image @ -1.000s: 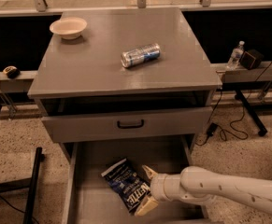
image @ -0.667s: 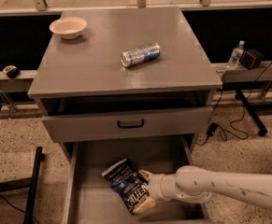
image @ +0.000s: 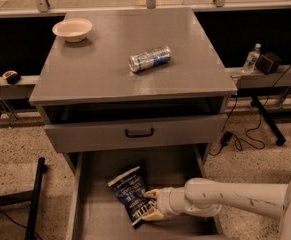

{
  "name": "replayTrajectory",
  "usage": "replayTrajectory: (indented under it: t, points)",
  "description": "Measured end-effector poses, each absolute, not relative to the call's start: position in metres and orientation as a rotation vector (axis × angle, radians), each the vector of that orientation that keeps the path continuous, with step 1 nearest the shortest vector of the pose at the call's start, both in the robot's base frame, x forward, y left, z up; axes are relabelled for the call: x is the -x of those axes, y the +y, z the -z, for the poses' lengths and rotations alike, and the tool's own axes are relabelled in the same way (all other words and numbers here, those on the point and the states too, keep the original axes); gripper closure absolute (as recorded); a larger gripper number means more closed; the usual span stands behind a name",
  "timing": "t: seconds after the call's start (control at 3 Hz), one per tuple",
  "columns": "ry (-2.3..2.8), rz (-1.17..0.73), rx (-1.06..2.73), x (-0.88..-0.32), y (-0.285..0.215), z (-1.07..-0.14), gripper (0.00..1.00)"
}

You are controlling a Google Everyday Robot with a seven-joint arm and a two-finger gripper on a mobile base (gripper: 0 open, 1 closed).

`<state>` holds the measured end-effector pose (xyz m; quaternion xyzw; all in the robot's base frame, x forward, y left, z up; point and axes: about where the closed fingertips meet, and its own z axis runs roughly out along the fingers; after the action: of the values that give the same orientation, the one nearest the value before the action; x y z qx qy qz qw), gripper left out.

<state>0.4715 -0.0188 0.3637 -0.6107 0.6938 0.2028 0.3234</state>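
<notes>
Gripper (image: 151, 204): low in the pulled-out bottom drawer (image: 87, 204), at the end of a white arm entering from the right; fingers spread, the right edge of the chip bag (image: 129, 194) lying between them, not pinched so far as can be seen. Change: against the frames of a second ago the gripper has crept slightly left, closer onto the bag; the bag itself has turned and shifted slightly. Chip bag: dark blue with white lettering, crinkled, flat on the drawer floor, tilted, top corner toward the back left. Above: upper drawer (image: 139, 132), partly open. Cabinet top: silver can (image: 149, 58) on its side; pale bowl (image: 72, 29) at the back left corner.
</notes>
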Motion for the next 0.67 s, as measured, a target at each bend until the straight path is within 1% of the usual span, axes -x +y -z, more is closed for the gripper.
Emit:
replayTrajectory:
  t: [0.33,0.67]
  points:
    - [1.820,-0.532,1.602,-0.471,-0.019,-0.367,0.86]
    - [1.714,-0.599,1.563,-0.477,-0.005,-0.376,1.00]
